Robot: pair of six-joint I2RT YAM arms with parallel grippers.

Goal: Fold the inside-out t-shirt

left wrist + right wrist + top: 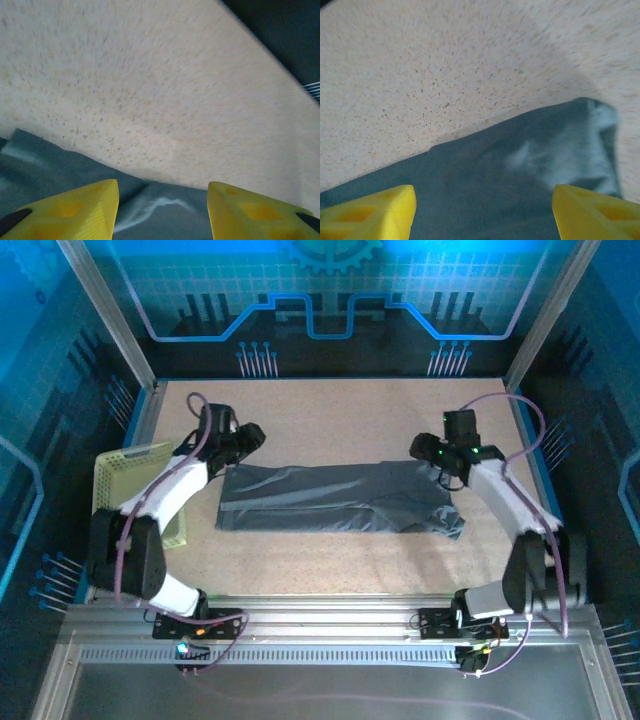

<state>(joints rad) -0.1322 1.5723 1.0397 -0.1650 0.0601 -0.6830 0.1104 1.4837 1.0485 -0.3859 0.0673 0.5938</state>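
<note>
The inside-out t-shirt (340,498) lies on the table as a long dark slate-grey band, folded lengthwise, with a sleeve jutting out at its lower right. My left gripper (243,443) hovers over the band's far left corner. In the left wrist view that gripper (162,192) is open, its yellow fingers (85,205) apart above the shirt's edge (160,212), gripping nothing. My right gripper (432,456) sits over the far right corner. The right wrist view shows it (485,197) open wide, with slate-grey fabric (510,175) lying loose beneath the gap.
A pale yellow-green mesh basket (128,472) stands at the table's left edge beside the left arm. Speckled beige tabletop (330,410) stretches beyond the shirt to the back wall. A metal rail (330,615) runs along the near edge.
</note>
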